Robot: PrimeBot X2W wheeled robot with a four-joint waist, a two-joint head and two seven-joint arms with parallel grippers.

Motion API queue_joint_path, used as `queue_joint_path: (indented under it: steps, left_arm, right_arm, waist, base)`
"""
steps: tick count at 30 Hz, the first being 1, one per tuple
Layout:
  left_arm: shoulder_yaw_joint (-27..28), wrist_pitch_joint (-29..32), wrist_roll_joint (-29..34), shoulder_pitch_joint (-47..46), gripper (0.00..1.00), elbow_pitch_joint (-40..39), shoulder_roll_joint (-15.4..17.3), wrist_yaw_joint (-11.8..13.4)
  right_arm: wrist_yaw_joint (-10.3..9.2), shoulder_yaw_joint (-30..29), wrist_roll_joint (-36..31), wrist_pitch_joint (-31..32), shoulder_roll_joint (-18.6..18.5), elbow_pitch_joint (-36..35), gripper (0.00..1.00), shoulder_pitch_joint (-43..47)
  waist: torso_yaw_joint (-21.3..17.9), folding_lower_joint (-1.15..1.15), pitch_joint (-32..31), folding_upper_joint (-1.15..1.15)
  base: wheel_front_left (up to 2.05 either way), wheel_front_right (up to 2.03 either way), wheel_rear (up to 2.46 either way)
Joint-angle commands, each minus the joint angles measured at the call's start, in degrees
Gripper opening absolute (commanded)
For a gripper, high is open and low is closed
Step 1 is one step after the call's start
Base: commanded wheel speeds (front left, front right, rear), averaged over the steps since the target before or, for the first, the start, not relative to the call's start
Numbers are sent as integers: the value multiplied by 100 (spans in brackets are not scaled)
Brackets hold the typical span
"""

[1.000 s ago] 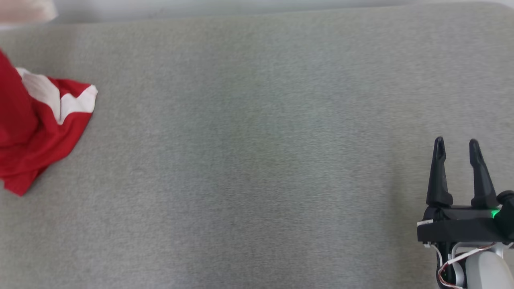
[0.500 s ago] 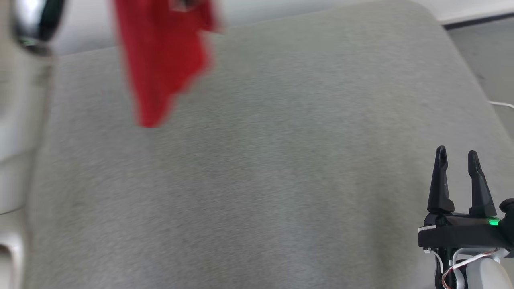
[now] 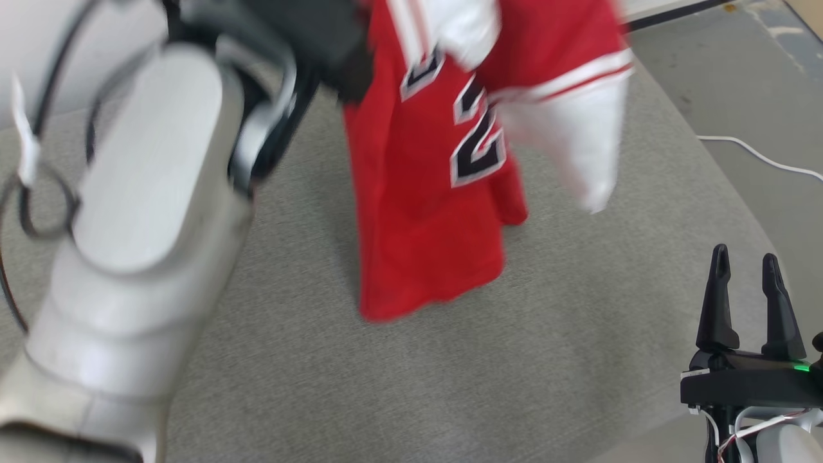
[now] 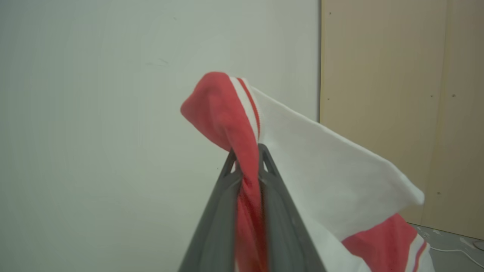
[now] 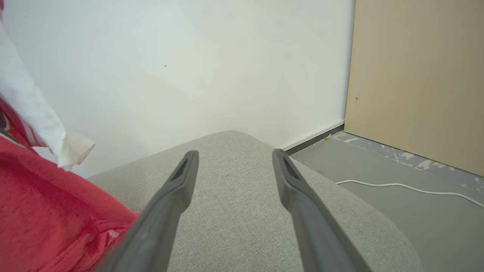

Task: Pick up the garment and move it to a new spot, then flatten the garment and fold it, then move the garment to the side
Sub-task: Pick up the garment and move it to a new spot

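Garment [image 3: 424,212] pinched by left pincer [image 4: 246,154], right pincer [image 3: 744,254] spread

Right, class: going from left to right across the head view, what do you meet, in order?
Pale left forearm → red jersey, hanging over the grey cushion → right pincer, open.

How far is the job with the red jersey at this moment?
Done: the pick-up. The red jersey hangs from the left gripper, its fingers shut on a red fold. In hand: carrying it over the grey cushion. Left: lay it down, flatten, fold, move aside. The right gripper is open and empty.
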Motion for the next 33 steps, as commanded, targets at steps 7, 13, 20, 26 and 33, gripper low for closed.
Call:
queue_joint_path:
  steps: [7,13,20,26,33]
  left_arm:
    - [425,-335,-304,1854,0,-169,572,443]
    - [809,-686,-574,3328,0,-397,980,745]
    - [1124,-1073,-891,4746,0,-566,1049,999]
    - [1079,-1258,-868,5284,100,-429,999,969]
    - [1273,-1446,-559,5257,100,-633,843,1021]
  right_arm:
    - [-14,-20,-197,-4,-4,-22,100,37]
    - [-14,32,-359,-4,-4,-23,100,33]
    - [-14,198,-456,-4,-4,54,100,88]
    - [-14,316,-497,-4,-4,105,100,154]
    - [-14,412,-613,-4,-3,126,100,256]
  waist:
    - [617,0,-130,0]
    - [998,0,-195,0]
    - [1167,0,-314,0]
    - [1221,0,-423,0]
    - [1452,0,-664,0]
  base:
    - [0,0,0]
    - [0,0,0]
    - [0,0,0]
    - [0,0,0]
    - [0,0,0]
